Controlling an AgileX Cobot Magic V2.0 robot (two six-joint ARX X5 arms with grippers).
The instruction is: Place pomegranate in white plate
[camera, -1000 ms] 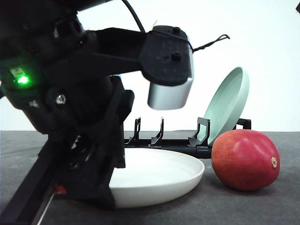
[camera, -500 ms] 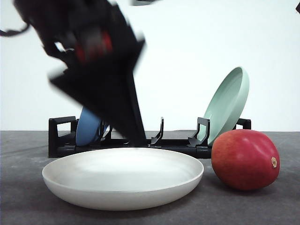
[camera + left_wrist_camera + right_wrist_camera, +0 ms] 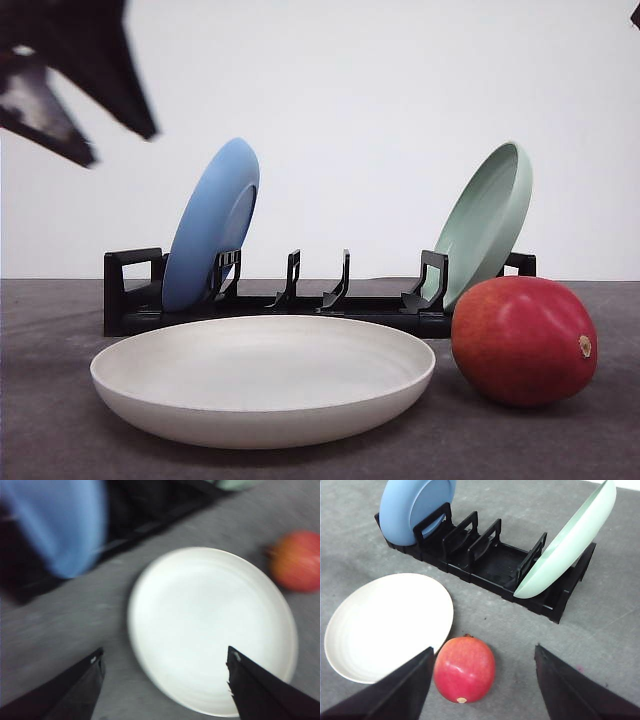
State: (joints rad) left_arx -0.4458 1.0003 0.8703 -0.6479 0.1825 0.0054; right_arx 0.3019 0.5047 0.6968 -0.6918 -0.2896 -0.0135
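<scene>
The left gripper [image 3: 162, 672] hangs wide open above the empty white plate [image 3: 165, 580]. The pomegranate [image 3: 464, 669] rests on the surface [image 3: 620, 630] just beside it, between the right gripper's [image 3: 482, 680] spread fingers, stem nub toward that nearer wrist camera; the front view shows fruit and plate almost touching.

Left gripper [image 3: 162, 680]: jaws spread wide, empty, hovering above the white plate [image 3: 210, 625]; blurred.
Left arm [image 3: 70, 75]: raised high, up and left of the white plate, blurred.
Right gripper [image 3: 482, 687]: jaws spread wide, empty, poised above the pomegranate [image 3: 464, 669].
</scene>
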